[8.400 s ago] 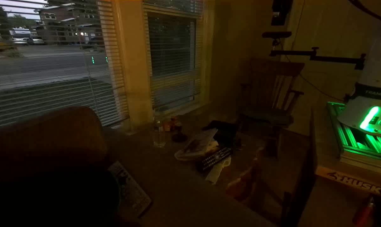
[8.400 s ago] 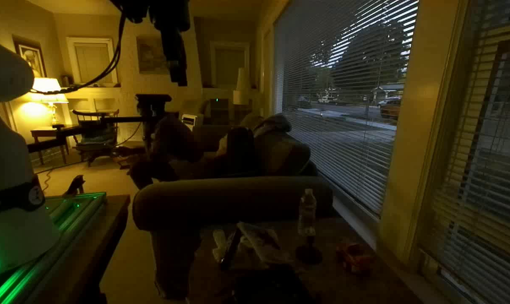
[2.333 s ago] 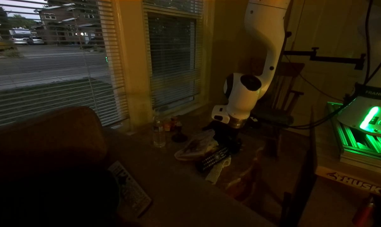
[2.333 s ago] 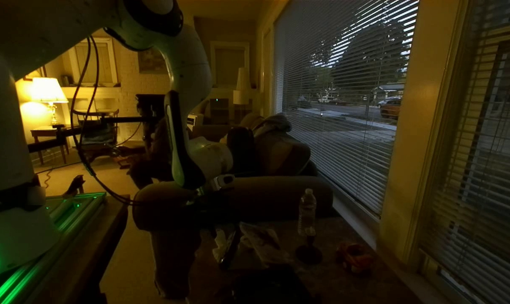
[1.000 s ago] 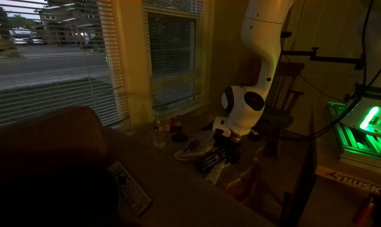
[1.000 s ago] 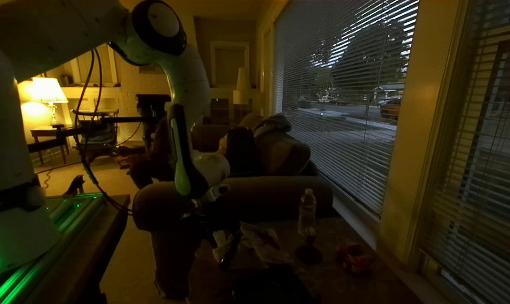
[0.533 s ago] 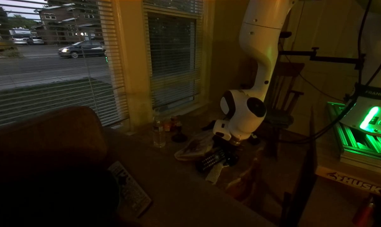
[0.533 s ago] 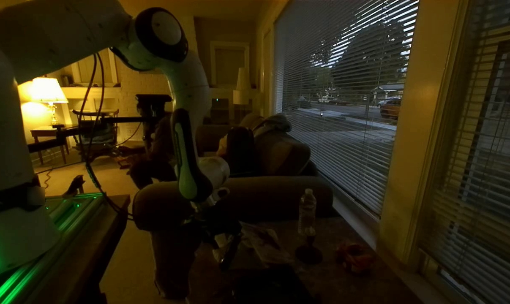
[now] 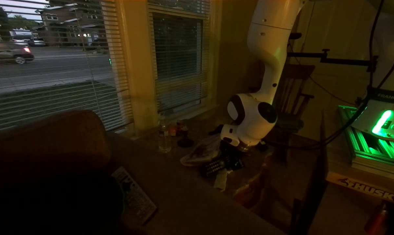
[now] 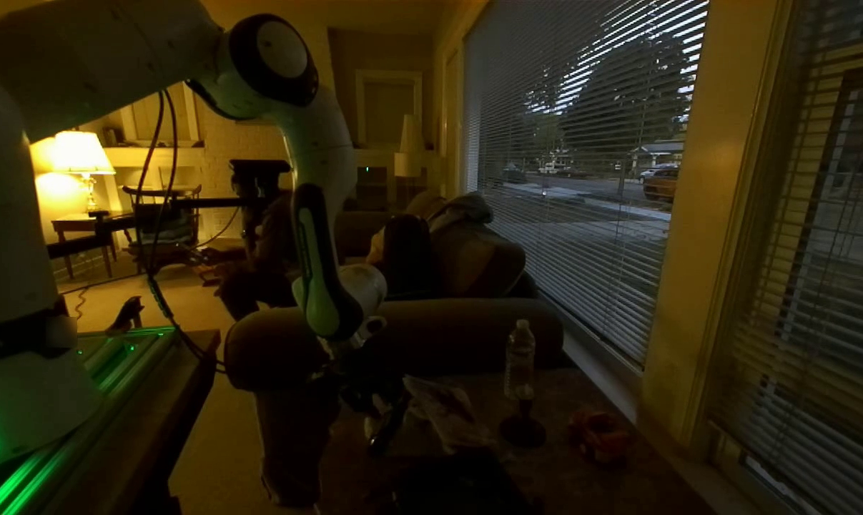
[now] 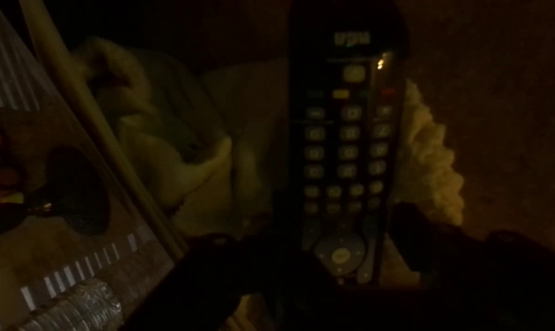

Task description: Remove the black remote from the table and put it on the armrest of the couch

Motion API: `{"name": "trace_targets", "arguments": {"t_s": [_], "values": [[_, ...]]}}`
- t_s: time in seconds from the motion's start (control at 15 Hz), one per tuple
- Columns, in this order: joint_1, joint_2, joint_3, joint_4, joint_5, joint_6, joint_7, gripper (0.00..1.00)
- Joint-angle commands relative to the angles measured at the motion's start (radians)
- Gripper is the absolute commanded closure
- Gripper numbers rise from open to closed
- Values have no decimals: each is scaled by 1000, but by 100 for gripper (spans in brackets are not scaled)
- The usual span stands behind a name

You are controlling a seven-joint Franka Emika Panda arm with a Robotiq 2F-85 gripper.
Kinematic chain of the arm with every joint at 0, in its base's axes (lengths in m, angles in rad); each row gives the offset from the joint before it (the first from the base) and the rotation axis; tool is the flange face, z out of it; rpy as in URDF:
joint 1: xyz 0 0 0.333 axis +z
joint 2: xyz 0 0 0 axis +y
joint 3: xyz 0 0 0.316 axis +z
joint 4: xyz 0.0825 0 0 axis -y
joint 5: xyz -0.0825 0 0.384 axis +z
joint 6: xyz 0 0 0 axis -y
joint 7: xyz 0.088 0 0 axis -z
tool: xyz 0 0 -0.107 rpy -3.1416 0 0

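Grasping looks like the step in hand; next, I'd judge, a lift toward the armrest (image 10: 467, 327).
The tool (image 11: 344, 223) is closed on the black remote (image 11: 348, 142), a finger against each long side, most of it jutting beyond, over the surface (image 10: 588, 490); whether it's lifted, I can't tell.

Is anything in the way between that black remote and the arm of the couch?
Nothing visible stands between them: the armrest runs alongside the table, and the plastic bottle is off toward the window. The gripper is closed on the black remote; since the armrest looks higher than the table, the remote probably needs lifting first.
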State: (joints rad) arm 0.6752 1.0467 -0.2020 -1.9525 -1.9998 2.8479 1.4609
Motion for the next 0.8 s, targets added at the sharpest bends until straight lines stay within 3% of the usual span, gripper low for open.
{"name": "trace_targets", "arguments": {"t_s": [0.0,0.73], "values": [[-4,7,16,13,-62,-24,55,70],[0,-74,12,-56,-16,70,14,70]]}}
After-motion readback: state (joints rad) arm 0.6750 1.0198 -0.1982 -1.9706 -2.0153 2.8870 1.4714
